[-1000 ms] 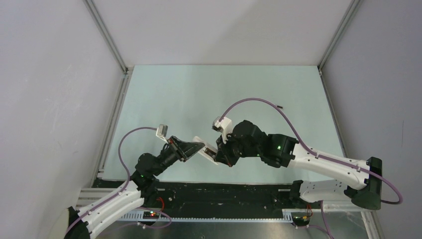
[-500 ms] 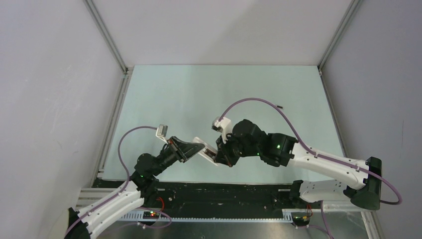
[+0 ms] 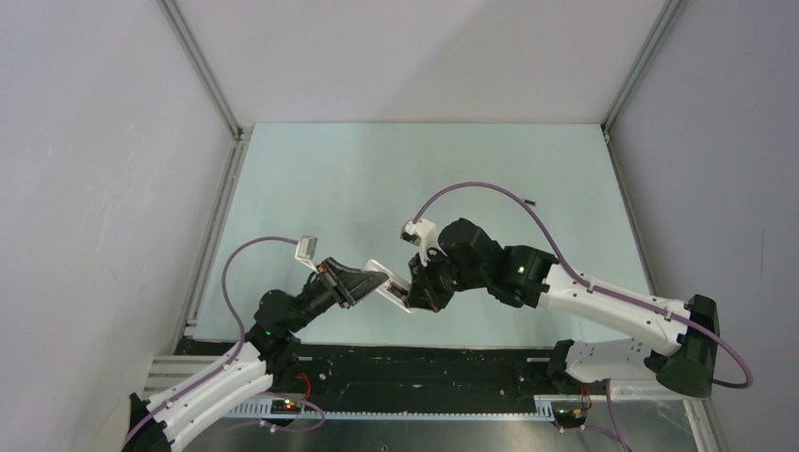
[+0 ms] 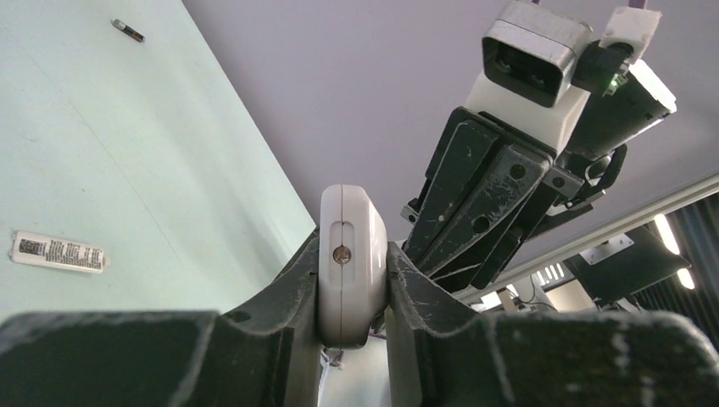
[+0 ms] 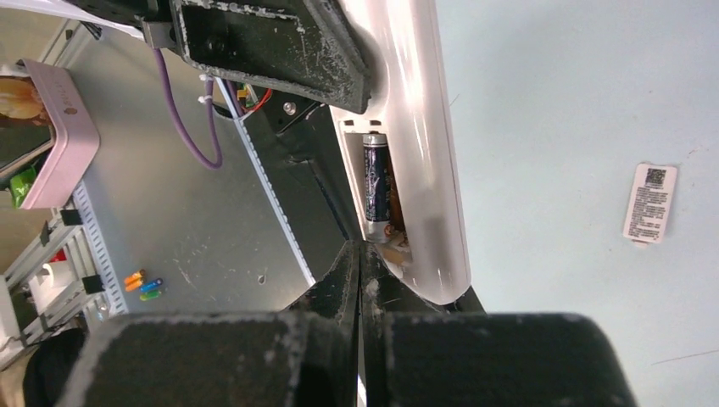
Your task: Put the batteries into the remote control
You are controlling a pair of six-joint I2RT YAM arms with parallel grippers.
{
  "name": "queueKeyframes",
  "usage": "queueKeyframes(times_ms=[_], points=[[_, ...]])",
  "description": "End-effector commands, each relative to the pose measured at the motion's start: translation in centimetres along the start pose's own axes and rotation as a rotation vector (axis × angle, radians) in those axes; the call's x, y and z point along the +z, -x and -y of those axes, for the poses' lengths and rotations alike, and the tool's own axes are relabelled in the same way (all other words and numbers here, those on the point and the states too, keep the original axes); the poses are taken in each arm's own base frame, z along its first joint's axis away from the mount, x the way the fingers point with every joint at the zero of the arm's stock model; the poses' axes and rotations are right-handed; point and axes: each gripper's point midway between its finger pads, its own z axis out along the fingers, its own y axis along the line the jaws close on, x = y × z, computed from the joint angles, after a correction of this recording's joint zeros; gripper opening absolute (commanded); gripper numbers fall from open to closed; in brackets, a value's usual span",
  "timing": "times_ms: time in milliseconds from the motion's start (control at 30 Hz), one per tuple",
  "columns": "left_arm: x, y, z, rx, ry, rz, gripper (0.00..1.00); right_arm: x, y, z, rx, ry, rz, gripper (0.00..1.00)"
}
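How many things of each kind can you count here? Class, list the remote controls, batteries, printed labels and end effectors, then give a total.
Remote control: 1
Batteries: 2, one seated in the remote control, one lying loose
Printed label: 1
End effectors: 2, the left end effector and the right end effector
Total: 6

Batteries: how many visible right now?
2. One battery sits in the remote control's recess; the other battery lies loose on the table's far side. None evidently hidden.
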Motion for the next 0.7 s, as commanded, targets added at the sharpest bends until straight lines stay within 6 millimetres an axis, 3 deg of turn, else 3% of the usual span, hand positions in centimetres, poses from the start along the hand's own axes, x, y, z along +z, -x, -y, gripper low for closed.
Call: queueKeyframes(times_ms=[0, 467, 667], points=[[-0.9, -0.5, 8.9, 0.033, -0.307, -0.108, 0.0, 1.0, 2.3, 2.8, 0.025, -0.087, 0.074, 0.0], [-0.7, -0.7, 8.6, 0.032, -0.299, -0.112, 0.0, 2.0, 2.0, 3.6, 0.083, -0.095, 0.031, 0.0], [-0.5, -0.6, 7.9, 0.027, -0.277, -0.097, 0.0, 0.3, 2.8, 1.1, -0.012, -0.023, 0.083, 0.0]])
